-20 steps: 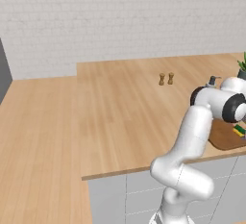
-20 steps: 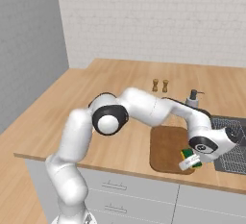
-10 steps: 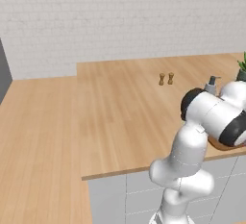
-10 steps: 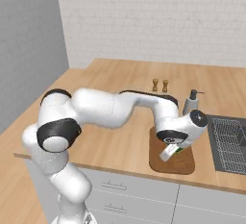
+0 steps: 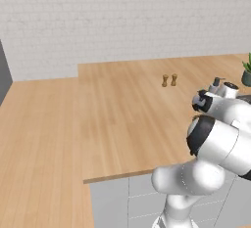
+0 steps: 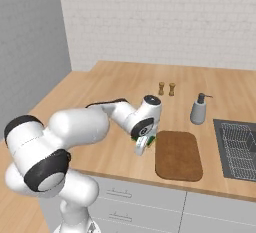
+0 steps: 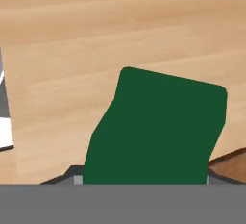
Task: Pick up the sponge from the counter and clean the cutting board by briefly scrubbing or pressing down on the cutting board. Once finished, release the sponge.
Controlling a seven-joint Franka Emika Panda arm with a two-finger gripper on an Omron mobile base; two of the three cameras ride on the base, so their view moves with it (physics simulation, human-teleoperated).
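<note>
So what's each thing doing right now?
sponge: held in the end effector, green side facing the hand camera, just left of the board.
end effector: shut on the sponge, over the counter.
board: flat on the counter, nothing on it.
soap bottle: upright.
two shakers: upright, side by side.

Glossy white rounded arm (image 6: 75, 127) segments joined by dark grey joint bands.

Counter (image 6: 100, 92) carries cutting board (image 6: 178, 154)
</note>
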